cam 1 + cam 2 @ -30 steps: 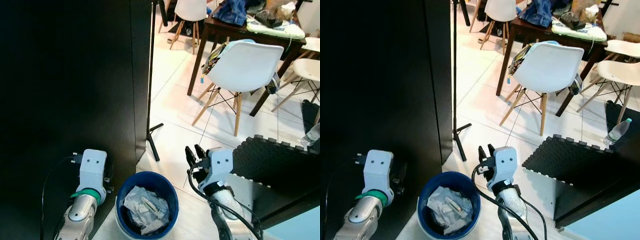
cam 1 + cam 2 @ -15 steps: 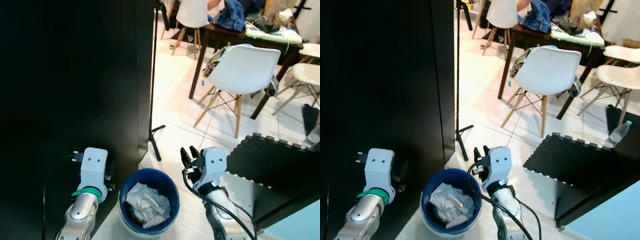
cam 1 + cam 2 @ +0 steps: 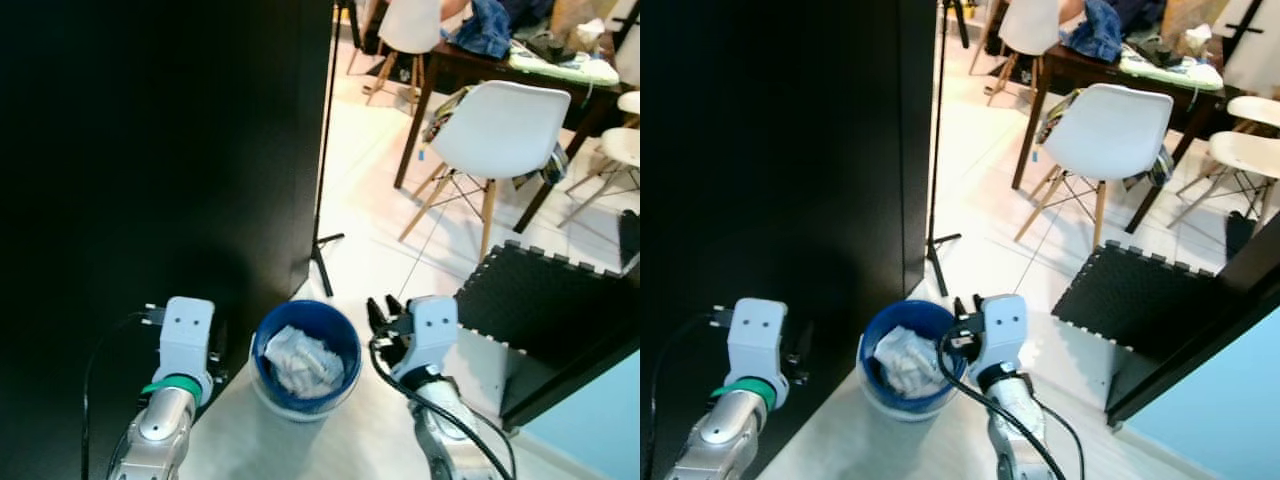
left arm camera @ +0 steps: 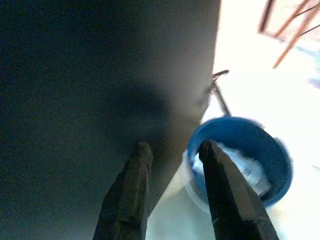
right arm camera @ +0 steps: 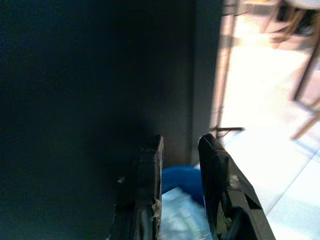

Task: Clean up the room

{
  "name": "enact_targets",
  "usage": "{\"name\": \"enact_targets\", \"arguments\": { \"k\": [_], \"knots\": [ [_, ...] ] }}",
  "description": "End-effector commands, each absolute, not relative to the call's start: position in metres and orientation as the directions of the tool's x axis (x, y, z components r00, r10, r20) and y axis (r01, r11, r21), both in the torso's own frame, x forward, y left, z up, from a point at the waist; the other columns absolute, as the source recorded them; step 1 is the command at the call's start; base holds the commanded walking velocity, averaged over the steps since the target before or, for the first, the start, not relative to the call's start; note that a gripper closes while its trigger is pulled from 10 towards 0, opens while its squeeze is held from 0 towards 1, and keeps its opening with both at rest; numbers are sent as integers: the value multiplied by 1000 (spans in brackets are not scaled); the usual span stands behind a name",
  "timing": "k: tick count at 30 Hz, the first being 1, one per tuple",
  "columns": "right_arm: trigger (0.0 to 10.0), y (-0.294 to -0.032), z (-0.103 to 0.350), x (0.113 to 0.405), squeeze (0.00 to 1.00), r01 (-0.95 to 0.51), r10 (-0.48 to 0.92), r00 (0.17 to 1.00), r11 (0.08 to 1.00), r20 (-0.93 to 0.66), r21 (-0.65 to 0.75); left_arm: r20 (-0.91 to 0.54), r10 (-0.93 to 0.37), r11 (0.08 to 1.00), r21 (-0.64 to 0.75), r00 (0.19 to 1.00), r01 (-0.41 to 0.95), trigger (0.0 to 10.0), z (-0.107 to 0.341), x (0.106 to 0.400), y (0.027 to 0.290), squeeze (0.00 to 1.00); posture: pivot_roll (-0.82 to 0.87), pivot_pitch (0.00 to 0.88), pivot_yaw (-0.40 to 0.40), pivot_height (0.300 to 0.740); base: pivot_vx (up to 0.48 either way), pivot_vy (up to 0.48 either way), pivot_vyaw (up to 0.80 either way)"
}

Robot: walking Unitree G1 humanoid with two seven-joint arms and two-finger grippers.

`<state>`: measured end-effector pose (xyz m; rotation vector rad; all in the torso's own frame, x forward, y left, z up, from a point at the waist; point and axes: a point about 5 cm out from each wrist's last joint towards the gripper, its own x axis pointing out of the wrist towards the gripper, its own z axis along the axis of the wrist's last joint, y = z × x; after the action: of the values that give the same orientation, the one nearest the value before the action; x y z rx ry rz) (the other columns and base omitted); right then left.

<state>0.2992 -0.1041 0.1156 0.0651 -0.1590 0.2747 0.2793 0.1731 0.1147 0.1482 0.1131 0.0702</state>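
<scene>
A blue waste bin (image 3: 268,335) stands on the pale floor between my two arms. Crumpled white paper (image 3: 303,362) fills it. My left gripper (image 4: 175,149) is held low beside the bin, close to the black wall, open with nothing between its fingers. In the left wrist view the bin (image 4: 272,150) lies just beyond one finger. My right gripper (image 3: 383,312) hovers at the bin's other side, near its rim, also open and empty. In the right wrist view the bin (image 5: 182,175) shows between the fingers, farther off.
A tall black wall (image 3: 150,150) fills the left. A thin stand pole (image 3: 322,200) with splayed feet rises just past the bin. Beyond are a white chair (image 3: 500,125) and a dark table (image 3: 470,62) piled with clothes. A black foam mat (image 3: 540,300) lies to the right.
The whole view has shifted, so the camera moved. The bin now sits higher in the picture and squarely between my arms. Both grippers keep the same pose.
</scene>
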Motion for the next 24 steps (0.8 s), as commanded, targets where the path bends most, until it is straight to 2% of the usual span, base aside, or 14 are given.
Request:
{"name": "enact_targets", "arguments": {
  "k": [1,12,14,24],
  "knots": [
    [10000,-111,108,298,0,-250,243,962,967,128,41,-130,74,987,151,989,-54,10000,108,277,172,0,-31,95,39,740,-364,0,0],
    [10000,-112,107,298,0,-245,239,964,968,117,43,-130,71,988,148,989,-51,10000,108,278,170,0,-33,95,38,740,-359,0,0],
    [10000,-112,107,298,0,-245,238,964,969,116,45,-131,70,988,146,989,-51,10000,108,278,170,0,-33,96,38,740,-292,0,-450],
    [10000,-113,106,299,0,-243,237,966,969,106,50,-145,65,989,145,987,-44,10000,106,278,167,0,-35,96,35,740,0,0,-800]
  ]
}}
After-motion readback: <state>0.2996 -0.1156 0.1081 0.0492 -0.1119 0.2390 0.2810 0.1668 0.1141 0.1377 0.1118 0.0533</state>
